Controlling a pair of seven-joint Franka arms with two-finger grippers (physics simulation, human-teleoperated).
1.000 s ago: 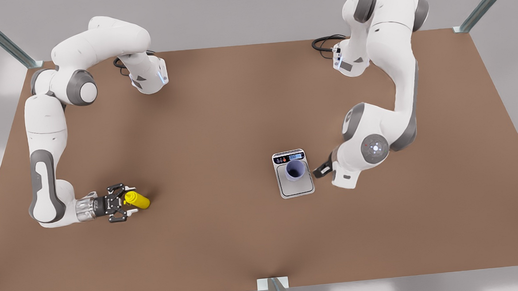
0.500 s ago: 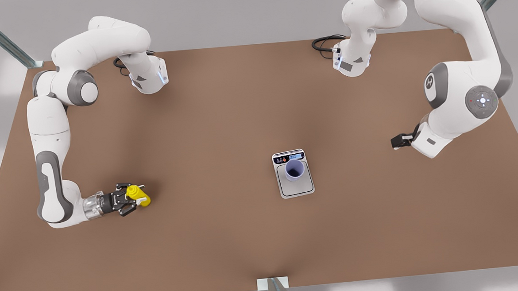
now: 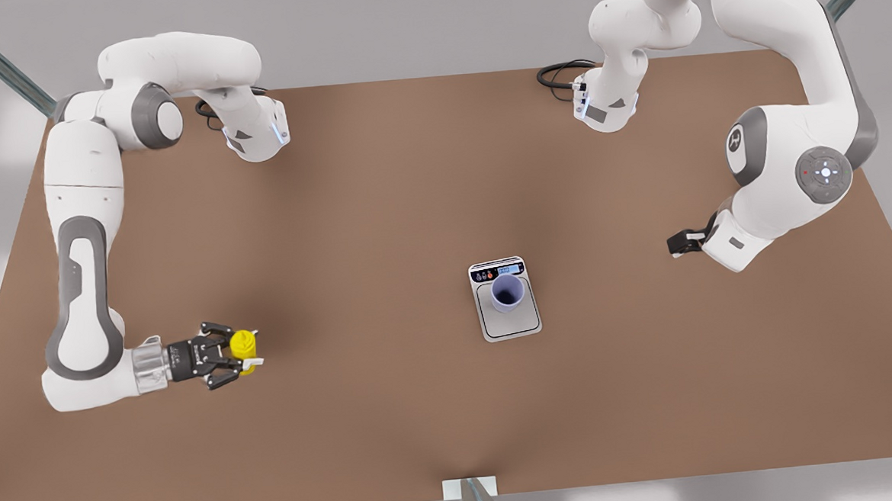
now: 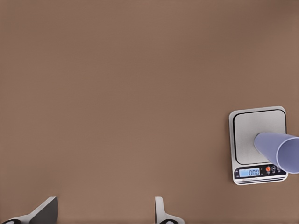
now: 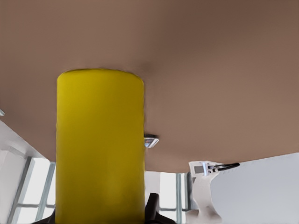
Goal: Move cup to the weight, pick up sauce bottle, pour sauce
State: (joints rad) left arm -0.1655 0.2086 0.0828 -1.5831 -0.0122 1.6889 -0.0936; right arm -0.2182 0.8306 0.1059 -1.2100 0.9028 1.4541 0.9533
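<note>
Gripping the sauce bottle (image 3: 244, 343) across its round yellow body, the right gripper (image 3: 239, 353) has its fingers pinching the bottle near the front view's left side of the counter (image 3: 352, 209). In the right wrist view the bottle (image 5: 99, 144) looks smooth and plain, so I judge it light, a little soft like a squeeze bottle, and maybe slippery. The middle of the body is the best place to hold: a firm but gentle pinch, because too much force may push sauce out early. The cup (image 3: 508, 291) stands on the weight (image 3: 505, 299), well apart from the bottle. The left gripper (image 3: 678, 243) waits near the front view's right side, and its fingers (image 4: 161, 212) are spread with nothing between them.
</note>
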